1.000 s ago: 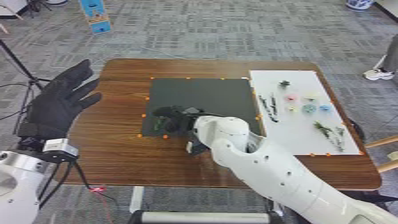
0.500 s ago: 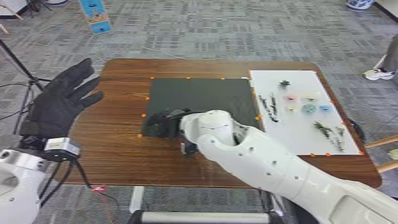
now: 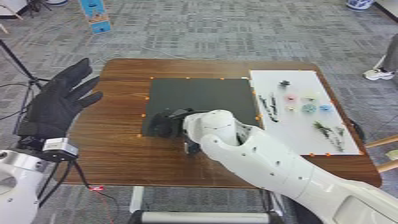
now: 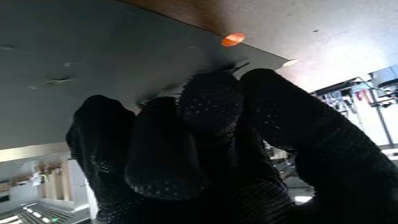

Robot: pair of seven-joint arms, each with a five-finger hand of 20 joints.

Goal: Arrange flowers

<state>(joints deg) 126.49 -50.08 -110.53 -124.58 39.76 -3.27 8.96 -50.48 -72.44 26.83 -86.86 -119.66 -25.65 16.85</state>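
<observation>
basically, nearest of all, a rounded pale bar (image 3: pixel 204 218) runs across the bottom of the head view, just off the near edge of the brown wooden table (image 3: pixel 133 165). on the left, the left hand (image 3: pixel 51 104) is raised beside the table's left edge, its straight fingers apart from one another and holding nothing. from the bottom right, the white right arm (image 3: pixel 266 162) slants over the table, and the right hand (image 3: pixel 169 123) is low over the near left part of the dark square mat (image 3: pixel 200 92). whether that hand is apart, together or clamped on something, one cannot tell. in the right wrist view, thin dark wisps (image 4: pixel 238 66) lie just beyond the glove, over the mat; whether they touch the hand is unclear. a small pale green fleck (image 4: pixel 59 80) is on the mat, well apart from the glove, and an orange round sticker (image 4: pixel 233 39) marks the mat's edge.

to the right of the mat, the flower pieces are on the white sheet (image 3: pixel 280 142). nearest are pale slender sprigs (image 3: pixel 338 138), with a green leafy sprig (image 3: pixel 323 128) beside them. near the sheet's left edge are dark thin twigs (image 3: pixel 272 110). farther up, the blue bloom (image 3: pixel 324 108), teal bloom (image 3: pixel 309 108) and tiny yellow bloom (image 3: pixel 290 108) form a loose row, with the pink bloom (image 3: pixel 291 98) and pale cream-green bloom (image 3: pixel 310 95) just beyond. farthest on the sheet is a small dark green rosette (image 3: pixel 284 83).

past the table, on grey patterned carpet (image 3: pixel 213 30), stand a blue panel (image 3: pixel 95 15) and a blue-and-white pot (image 3: pixel 360 4).
</observation>
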